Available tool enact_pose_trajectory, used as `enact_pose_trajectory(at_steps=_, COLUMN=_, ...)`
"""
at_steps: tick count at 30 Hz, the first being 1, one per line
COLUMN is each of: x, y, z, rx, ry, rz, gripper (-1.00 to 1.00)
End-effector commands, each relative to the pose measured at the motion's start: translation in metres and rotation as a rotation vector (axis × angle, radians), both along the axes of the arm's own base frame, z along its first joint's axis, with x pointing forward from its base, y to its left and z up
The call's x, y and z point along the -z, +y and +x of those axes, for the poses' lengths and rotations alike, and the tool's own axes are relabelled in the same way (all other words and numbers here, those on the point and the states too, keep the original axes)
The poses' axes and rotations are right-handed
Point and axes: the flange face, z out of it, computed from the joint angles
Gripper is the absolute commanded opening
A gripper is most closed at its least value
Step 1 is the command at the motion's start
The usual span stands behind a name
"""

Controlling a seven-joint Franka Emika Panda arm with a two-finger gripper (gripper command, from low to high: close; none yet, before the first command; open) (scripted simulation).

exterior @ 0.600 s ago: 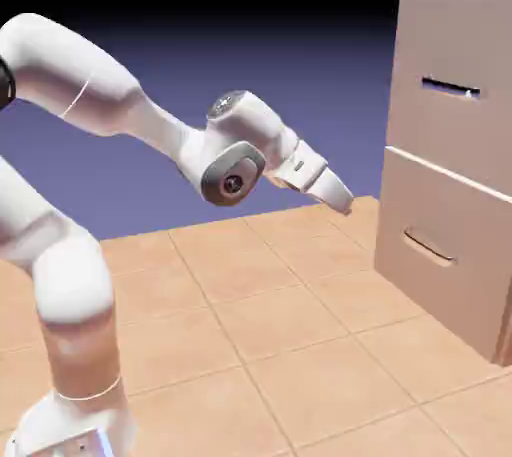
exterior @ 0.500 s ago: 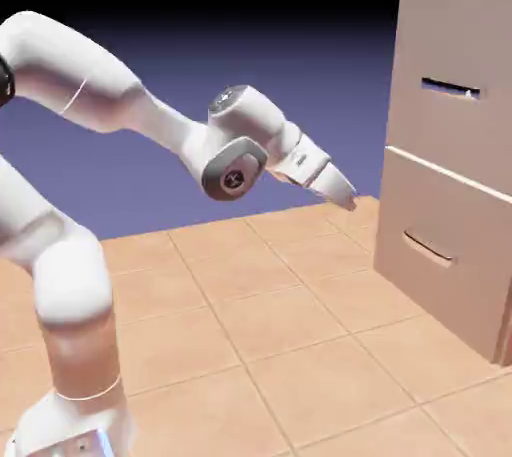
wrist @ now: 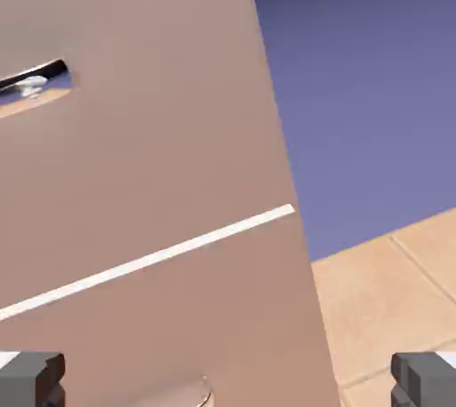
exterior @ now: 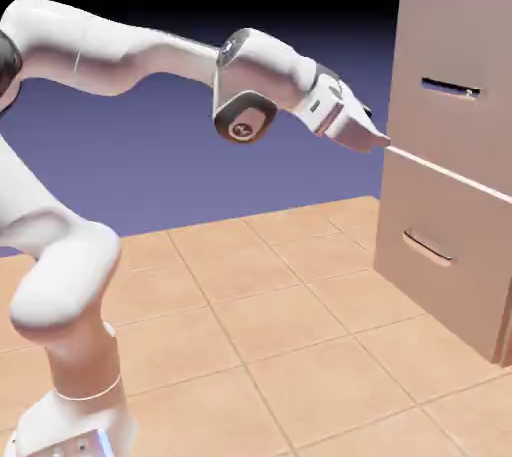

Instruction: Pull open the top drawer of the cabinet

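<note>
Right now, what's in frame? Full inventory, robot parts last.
cabinet: one, beige-tan, exterior view's right, standing on the floor.
top drawer: one, beige-tan, upper front, shut; thin bar handle over a dark slot.
lower drawer: one, beige-tan, beneath a pale seam, curved handle.
floor: orange-tan tiles.
backdrop: blue-violet, plain.
arm: one, white, rising from lower left, reaching right.
claw: one, open, empty, just short of the cabinet front near the seam; grey fingertips at hand view's bottom corners.
</note>
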Motion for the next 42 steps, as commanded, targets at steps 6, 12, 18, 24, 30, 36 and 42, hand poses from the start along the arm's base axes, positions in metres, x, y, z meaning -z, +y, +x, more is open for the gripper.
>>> enact_pose_trajectory(at_steps=6, x=-0.024, y=0.007, z=0.013, rx=0.056, ry=-0.097, rz=0.111, gripper=0.00)
enact_pose_trajectory(at_steps=12, x=-0.036, y=0.019, z=0.030, rx=0.092, ry=-0.185, rz=0.231, gripper=0.00)
enact_pose_trajectory(at_steps=18, x=-0.039, y=0.034, z=0.052, rx=0.113, ry=-0.260, rz=0.364, gripper=0.00)
enact_pose_trajectory(at_steps=24, x=-0.031, y=0.051, z=0.079, rx=0.125, ry=-0.323, rz=0.510, gripper=0.00)
enact_pose_trajectory(at_steps=30, x=-0.017, y=0.067, z=0.108, rx=0.135, ry=-0.374, rz=0.672, gripper=0.00)
enact_pose_trajectory(at_steps=36, x=0.003, y=0.084, z=0.140, rx=0.146, ry=-0.416, rz=0.851, gripper=0.00)
enact_pose_trajectory(at_steps=42, x=0.025, y=0.100, z=0.172, rx=0.162, ry=-0.450, rz=1.046, gripper=0.00)
